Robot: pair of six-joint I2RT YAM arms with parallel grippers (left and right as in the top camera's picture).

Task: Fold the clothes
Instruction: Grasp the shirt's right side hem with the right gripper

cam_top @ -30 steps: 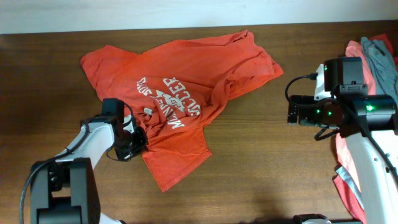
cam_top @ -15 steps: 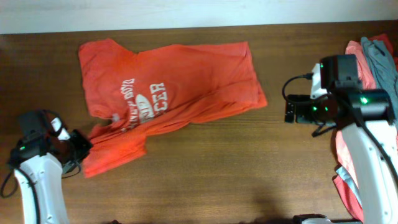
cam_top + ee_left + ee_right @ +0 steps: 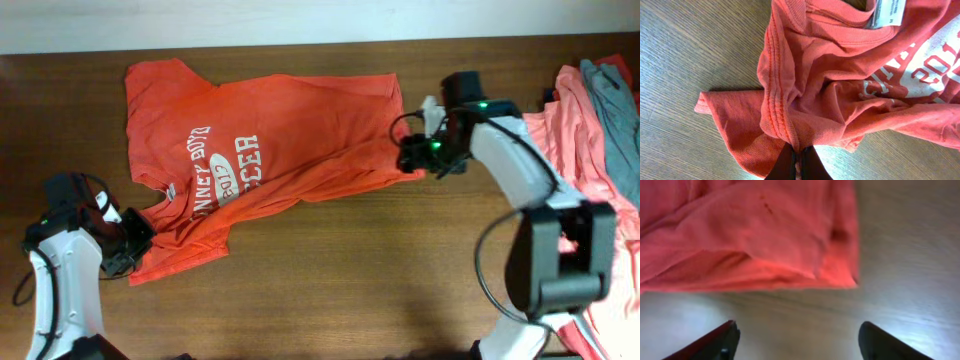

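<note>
Orange-red T-shirt (image 3: 290, 130) lies spread out, print showing, across the far left of the wooden counter (image 3: 330, 290) in the overhead view. Salmon-pink shirts (image 3: 575, 130) and a grey garment (image 3: 615, 100) are heaped at the right edge. The left fingers (image 3: 132, 243) sit at the shirt's near-left corner, and the right fingers (image 3: 412, 158) at its right edge.

From the left wrist, the fingers are pinched shut on a bunched, seamed fold of the shirt, below a white label (image 3: 885, 12).

From the right wrist, the fingers stand wide apart over bare wood and hold nothing. The shirt's corner lies just ahead of them.

This looks like flattening before the first fold. Next, the right fingers would need to reach forward and close on that corner.
</note>
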